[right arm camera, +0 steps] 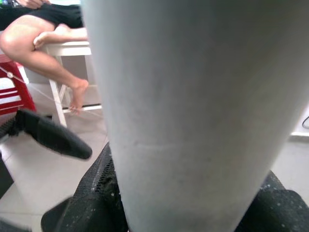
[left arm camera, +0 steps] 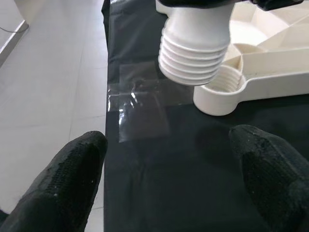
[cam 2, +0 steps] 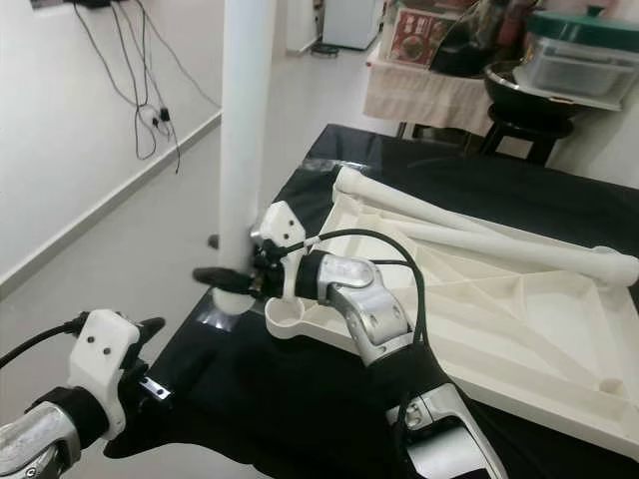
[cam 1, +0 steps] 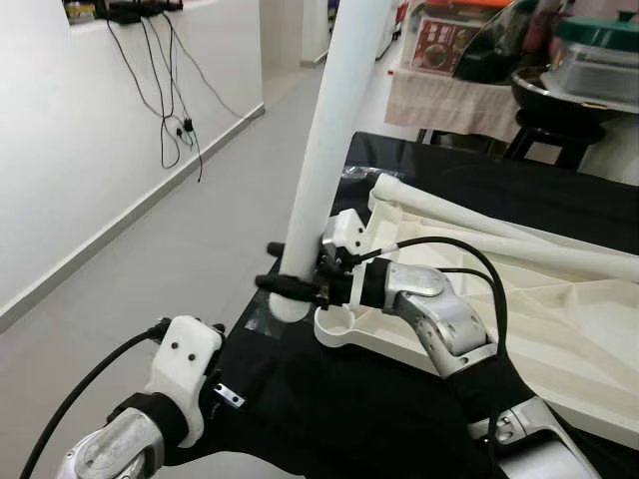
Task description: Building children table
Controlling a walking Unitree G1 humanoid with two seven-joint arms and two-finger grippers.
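While the right gripper (cam 2: pixel 228 276) clamps its black fingers around a long white table leg (cam 1: pixel 324 150), the leg stands nearly upright, its ribbed threaded end (left arm camera: pixel 193 58) hanging just above the round threaded socket (left arm camera: pixel 223 86) at the corner of the cream tabletop (cam 2: pixel 519 309). That tabletop lies underside up, ribbed, with another white leg (cam 2: pixel 479 235) lying across it. Beneath it is a black-covered table (left arm camera: pixel 159 183) bearing a clear tape patch (left arm camera: pixel 142 104). Near the socket, the left gripper (left arm camera: pixel 164 169) hovers with fingers spread. Beyond lie pale floor tiles (cam 1: pixel 170 239) and a white wall with dangling cables (cam 1: pixel 170 90).
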